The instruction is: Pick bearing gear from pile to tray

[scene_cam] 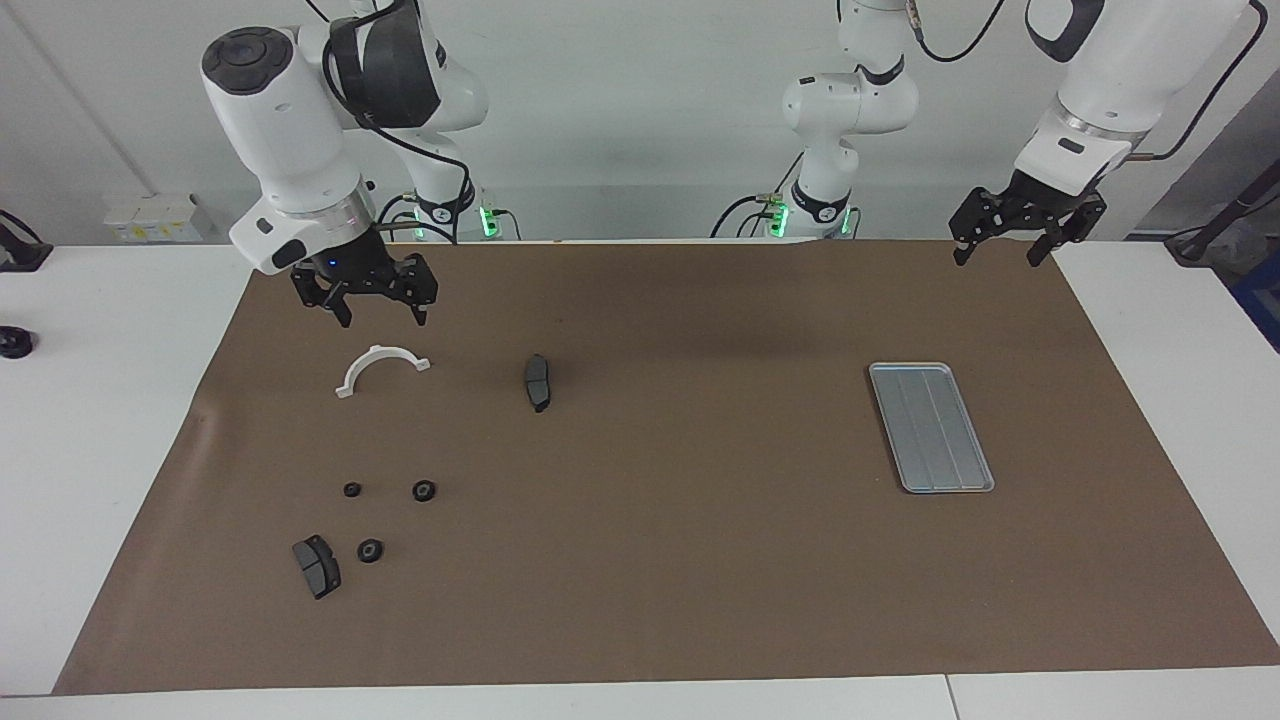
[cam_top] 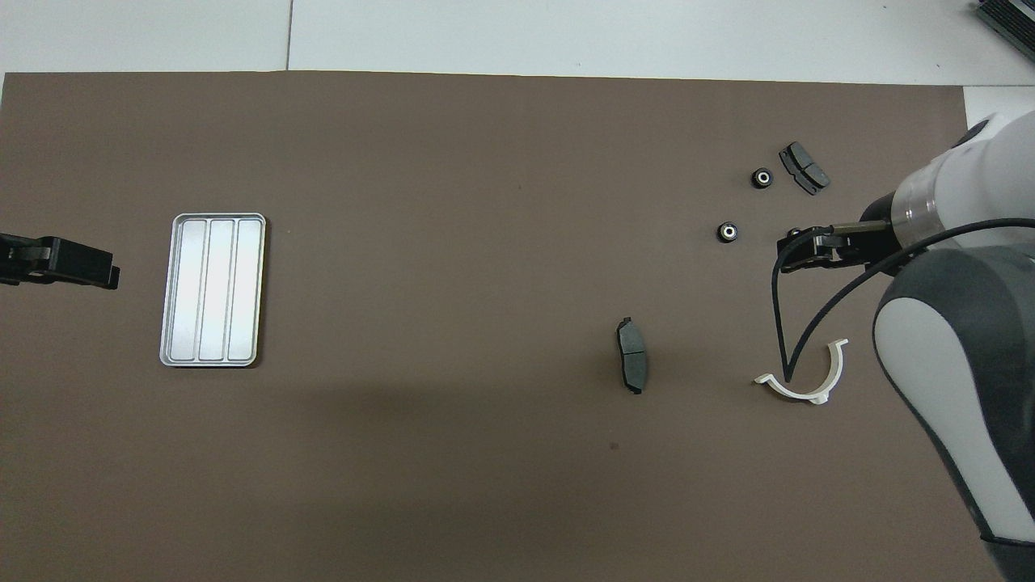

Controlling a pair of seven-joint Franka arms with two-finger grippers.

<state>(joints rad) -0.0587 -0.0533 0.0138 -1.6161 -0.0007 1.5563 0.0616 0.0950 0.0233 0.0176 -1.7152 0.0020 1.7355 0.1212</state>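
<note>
Three small black round bearing gears lie on the brown mat at the right arm's end: one [scene_cam: 352,489], another [scene_cam: 424,490] and a third [scene_cam: 370,550]. The overhead view shows two of them [cam_top: 728,232] [cam_top: 761,178]; the right arm hides the third. The silver-grey ridged tray [scene_cam: 930,427] [cam_top: 212,288] lies empty toward the left arm's end. My right gripper [scene_cam: 382,318] [cam_top: 784,260] hangs open and empty over the mat by the white half ring. My left gripper [scene_cam: 997,259] [cam_top: 109,276] waits open and empty, high over the mat's edge beside the tray.
A white half ring [scene_cam: 380,368] [cam_top: 804,380] lies nearer to the robots than the gears. One dark brake pad [scene_cam: 538,381] [cam_top: 632,365] lies toward the mat's middle, another [scene_cam: 317,566] [cam_top: 803,167] beside the farthest gear. White table borders the brown mat [scene_cam: 640,560].
</note>
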